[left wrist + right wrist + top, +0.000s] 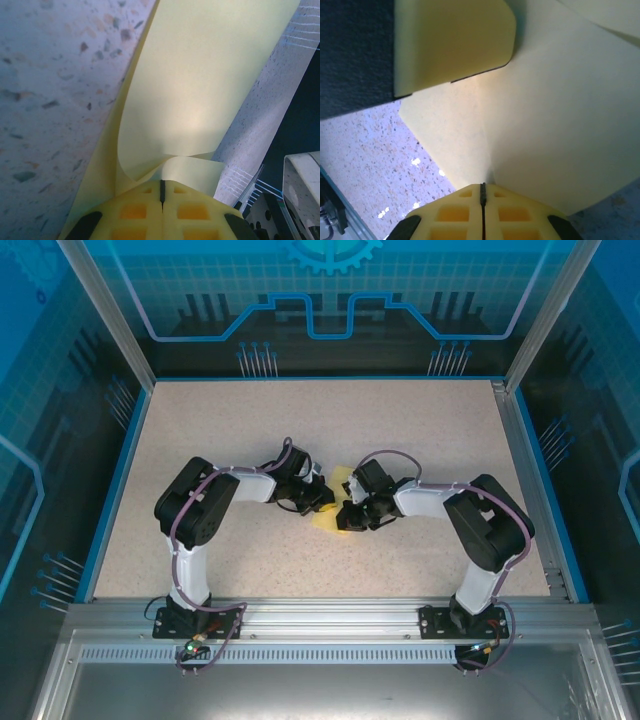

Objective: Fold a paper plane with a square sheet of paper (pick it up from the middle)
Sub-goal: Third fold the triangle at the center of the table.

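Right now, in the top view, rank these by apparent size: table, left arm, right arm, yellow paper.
1. table
2. left arm and right arm: they look alike, so they are not ranked against each other
3. yellow paper, partly covered by the arms

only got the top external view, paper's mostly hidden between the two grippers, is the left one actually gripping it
Observer: Yes. In the left wrist view the left gripper has its jaws shut on the sheet of paper, pinched right at the tips.
Operator: and the right one
Observer: The right gripper is shut on the sheet too, in its own wrist view.
Operator: paper flat or creased
Observer: Creased. The right wrist view shows a faint crease running up the sheet from the fingertips.
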`<state>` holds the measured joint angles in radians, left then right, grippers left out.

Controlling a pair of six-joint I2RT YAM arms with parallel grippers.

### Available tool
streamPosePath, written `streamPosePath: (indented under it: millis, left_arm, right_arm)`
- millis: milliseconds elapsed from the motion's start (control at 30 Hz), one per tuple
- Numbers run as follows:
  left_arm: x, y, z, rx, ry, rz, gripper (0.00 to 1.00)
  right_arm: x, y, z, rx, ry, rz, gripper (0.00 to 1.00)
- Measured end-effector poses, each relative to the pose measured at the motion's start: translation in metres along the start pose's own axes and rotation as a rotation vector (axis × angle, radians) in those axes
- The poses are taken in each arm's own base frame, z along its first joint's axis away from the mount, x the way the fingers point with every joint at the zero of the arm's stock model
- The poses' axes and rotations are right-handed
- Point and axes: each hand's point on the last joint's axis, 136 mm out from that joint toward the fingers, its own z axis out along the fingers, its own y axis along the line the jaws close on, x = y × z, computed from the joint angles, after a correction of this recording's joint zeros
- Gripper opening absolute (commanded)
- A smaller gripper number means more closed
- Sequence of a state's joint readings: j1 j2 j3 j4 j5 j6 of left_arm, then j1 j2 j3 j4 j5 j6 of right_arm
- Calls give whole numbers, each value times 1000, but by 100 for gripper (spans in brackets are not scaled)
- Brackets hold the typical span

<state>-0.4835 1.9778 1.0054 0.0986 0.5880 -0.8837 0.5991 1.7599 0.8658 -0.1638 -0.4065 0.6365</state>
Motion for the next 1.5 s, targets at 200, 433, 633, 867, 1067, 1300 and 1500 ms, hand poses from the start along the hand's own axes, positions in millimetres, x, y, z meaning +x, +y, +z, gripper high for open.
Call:
streamPosePath:
  millis: [200,433,633,867,1067,1300,1500]
  left_arm:
    - [0,0,0,0,0,0,0]
    - [0,0,0,0,0,0,0]
    - [0,0,0,0,0,0,0]
    - [0,0,0,-1,1,0,0]
    - [0,0,0,-2,1,-2,0]
    - [0,1,0,-2,1,-1,0]
    - [0,0,0,-2,1,1,0]
  right_arm:
    - [-10,11,-11,-48,-36,25,9]
    - [-16,8,-10,-65,-45,72,9]
    - [-10,0,-1,-50,-15,93,9]
    - [-4,-7,0,-42,-4,106,10]
    - [-2,-10,-3,-35,5,110,11]
    - [0,-3,-8,-66,11,113,12]
    - [-10,7,-15,-84,-24,136,10]
